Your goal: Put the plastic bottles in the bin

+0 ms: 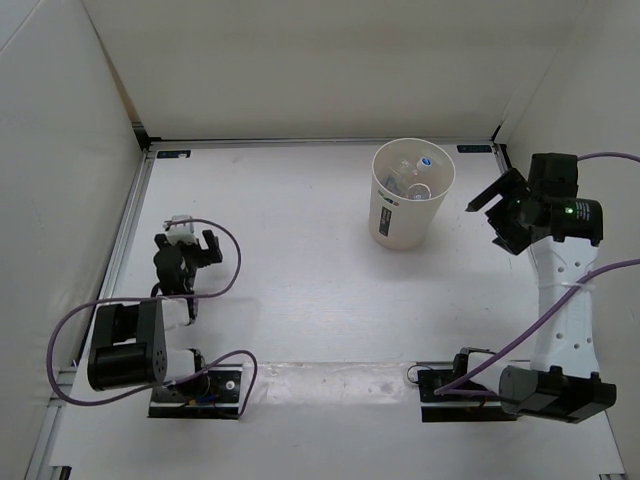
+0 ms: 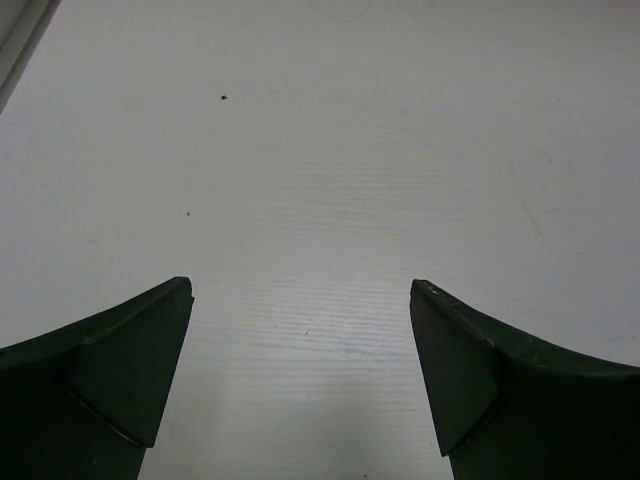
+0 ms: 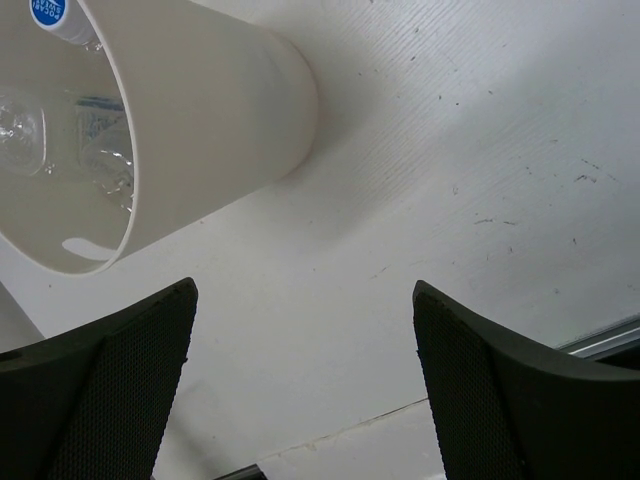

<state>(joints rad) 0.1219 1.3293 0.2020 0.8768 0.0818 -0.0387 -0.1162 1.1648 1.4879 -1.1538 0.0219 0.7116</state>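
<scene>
Plastic bottles (image 1: 413, 172) lie inside the bin (image 1: 395, 222), seemingly all of them since none shows on the bench (image 1: 300, 260), with left claw (image 2: 300, 290) and right claw (image 3: 305, 290) both released and bare.

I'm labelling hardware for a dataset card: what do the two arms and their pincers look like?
Both are mostly black, with blocky motor housings and looping purple cables. The right arm has a white link with small holes and a green light; the left arm shows less white. The left pincer has smooth dark wedge fingers; the right pincer has finely dotted ones.
</scene>
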